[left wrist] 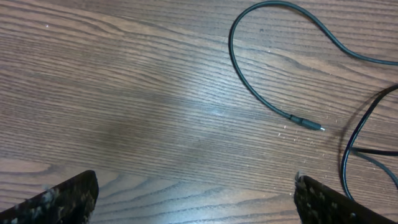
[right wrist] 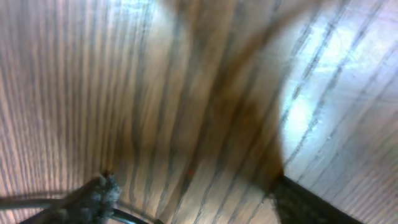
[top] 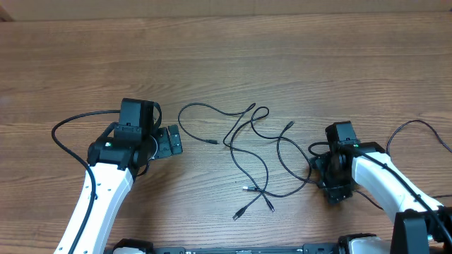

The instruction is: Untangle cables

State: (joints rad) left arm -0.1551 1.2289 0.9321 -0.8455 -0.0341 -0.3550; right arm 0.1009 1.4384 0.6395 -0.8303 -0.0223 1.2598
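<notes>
Left fingers [left wrist: 62, 199] wide apart, right fingers [right wrist: 93, 198] apart beside the cables [left wrist: 305, 122]; closing off-centre could miss the strand or drag them tighter

In the blurred right wrist view, the cable [right wrist: 127, 216] and both gripper fingertips [right wrist: 93, 196] are cut off by the lower picture edge.

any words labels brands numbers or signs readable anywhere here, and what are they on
None: no word, label, brand, number or sign can be read in any view.
The table shows only wood grain.
The cables and their plugs show no marking.
The left arm and right arm show no legible print.
The right wrist view is too blurred to read anything in it.
</notes>
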